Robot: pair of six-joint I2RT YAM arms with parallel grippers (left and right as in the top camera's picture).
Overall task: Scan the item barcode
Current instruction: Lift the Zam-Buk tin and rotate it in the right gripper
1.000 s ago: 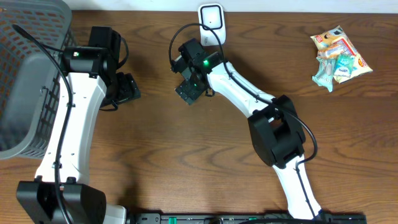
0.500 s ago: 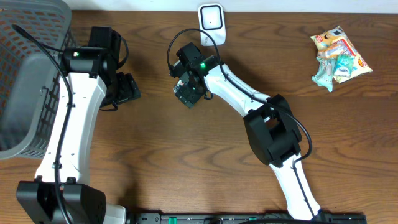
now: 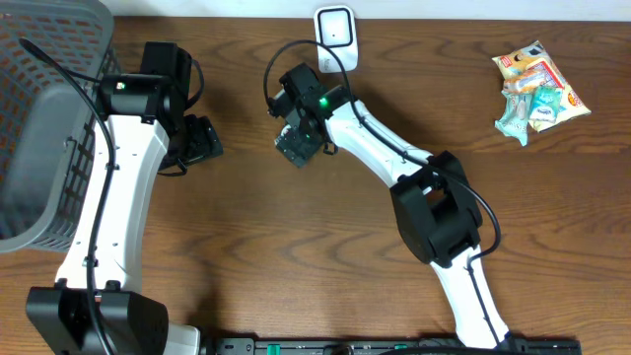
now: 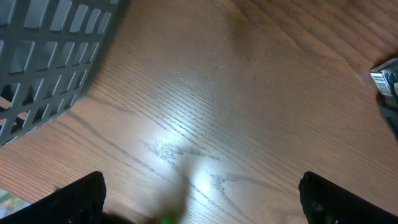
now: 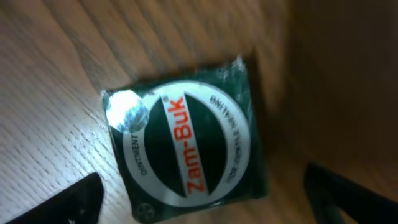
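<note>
As seen from overhead, the wooden table (image 3: 246, 256) has a grey basket (image 3: 39, 118) at the far left. A white scanner (image 3: 335, 27) stands at the far edge near the centre. A pile of snack packets (image 3: 537, 91) lies at the far right, well apart from both arms. The left arm runs up the left side beside the basket. The left gripper (image 3: 202, 141) points almost straight down over bare wood. The right arm reaches from the near right up to the centre. The right gripper (image 3: 299, 146) hangs low, just near and left of the scanner. From above I cannot make out what lies under it.

In the right wrist view, a dark green Zam-Buk box (image 5: 186, 149) lies flat on the wood. Its white oval label faces up, with a glare spot at one corner. The picture is blurred. Both fingertips (image 5: 81, 196) show only at the lower corners, spread wide. The box sits between them with a gap on each side, so the right jaws are open and grip nothing.

In the left wrist view there is bare wood with a bright reflection. The basket wall fills the top left corner. The left fingertips sit at the two lower corners, spread wide with nothing between them. A small dark and silver thing (image 4: 387, 76) pokes in at the right edge, and I cannot tell what it is.
</note>
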